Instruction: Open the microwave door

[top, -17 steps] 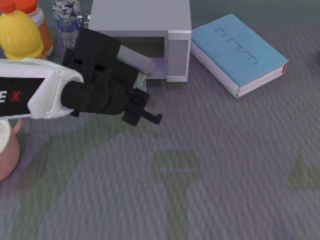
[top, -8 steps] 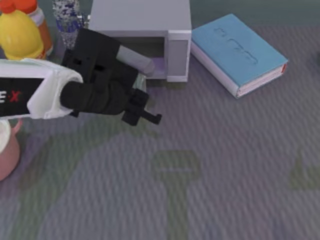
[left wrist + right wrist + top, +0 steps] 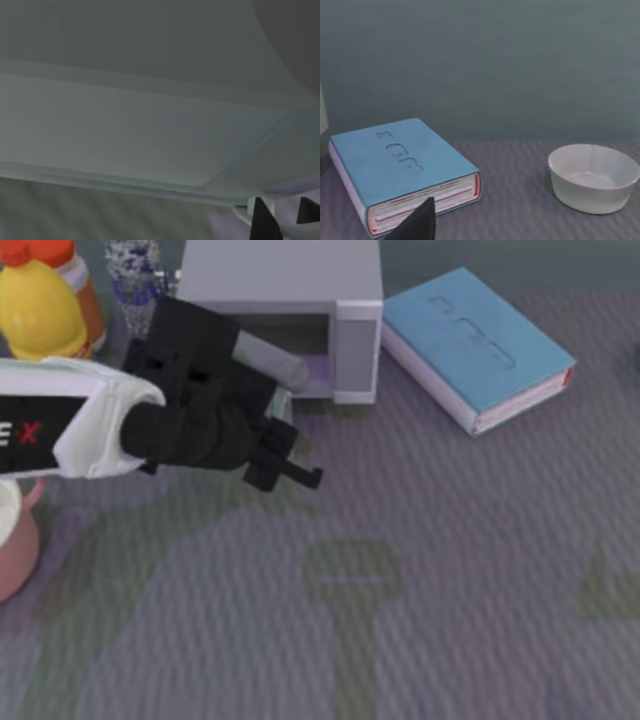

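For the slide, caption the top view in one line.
Left arm's pincer in front of the microwave, whose door is swung open; blue book beside it.

left arm (image 3: 70, 430) reached in from the top view's left edge, white forearm, black wrist, left gripper (image 3: 290, 465) pointed rightward, fingertips (image 3: 262, 220) parted, right gripper's finger (image 3: 420, 222) seen only in its wrist view
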Available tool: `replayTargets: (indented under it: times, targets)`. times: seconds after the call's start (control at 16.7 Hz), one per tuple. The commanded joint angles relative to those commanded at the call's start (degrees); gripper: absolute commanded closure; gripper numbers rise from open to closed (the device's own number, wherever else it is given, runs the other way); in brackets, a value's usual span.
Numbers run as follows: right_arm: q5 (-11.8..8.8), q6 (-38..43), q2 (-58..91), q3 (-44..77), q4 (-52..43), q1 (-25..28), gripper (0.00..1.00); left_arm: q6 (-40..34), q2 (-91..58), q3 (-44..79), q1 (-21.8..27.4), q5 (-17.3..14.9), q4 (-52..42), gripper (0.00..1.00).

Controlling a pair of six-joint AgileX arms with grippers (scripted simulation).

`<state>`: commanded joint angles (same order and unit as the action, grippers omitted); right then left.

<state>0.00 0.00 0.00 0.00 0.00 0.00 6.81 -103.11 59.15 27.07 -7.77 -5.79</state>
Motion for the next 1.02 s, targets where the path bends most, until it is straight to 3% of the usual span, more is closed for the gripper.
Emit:
replayTargets:
  times: [0.36,1.02]
  targets:
    - [0.0,0.0,0.0,0.0,0.0,0.0,0.0,-0.1,0.0,-0.1,0.3,-0.5,-0.1,1.0]
    - [0.0,0.0,0.0,0.0,0.0,0.0,0.0,5.8,1.6,-1.9,-2.6,-4.8,-0.8,1.0]
